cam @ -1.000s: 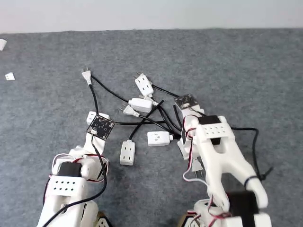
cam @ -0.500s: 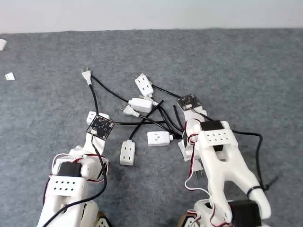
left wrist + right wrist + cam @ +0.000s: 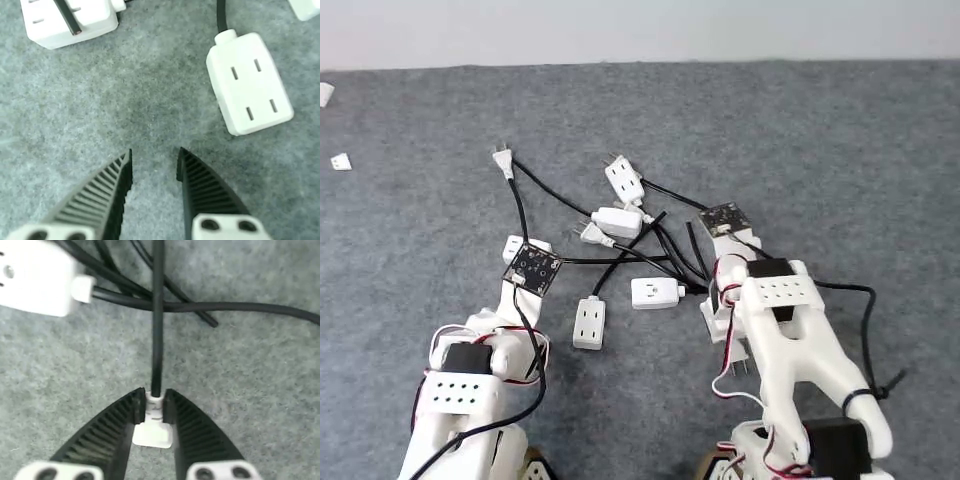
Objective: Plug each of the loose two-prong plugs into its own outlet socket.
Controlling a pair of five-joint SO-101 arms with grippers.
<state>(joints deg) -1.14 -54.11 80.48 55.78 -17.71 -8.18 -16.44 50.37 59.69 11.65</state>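
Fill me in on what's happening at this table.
Two robot arms sit over a tangle of black cords, white plugs and outlet sockets on a gray mat. The right end effector is shut on a white plug, its cord running away from it. The left end effector is open and holds nothing, above bare mat beside an outlet socket. At least one other plug lies loose.

- Bright, even light across the grey carpet (image 3: 840, 140);
- soft, thin shadows beside the black cords (image 3: 157, 315) and the white outlet socket (image 3: 249, 82);
- dim shadow patch ahead of the left gripper (image 3: 154, 160).
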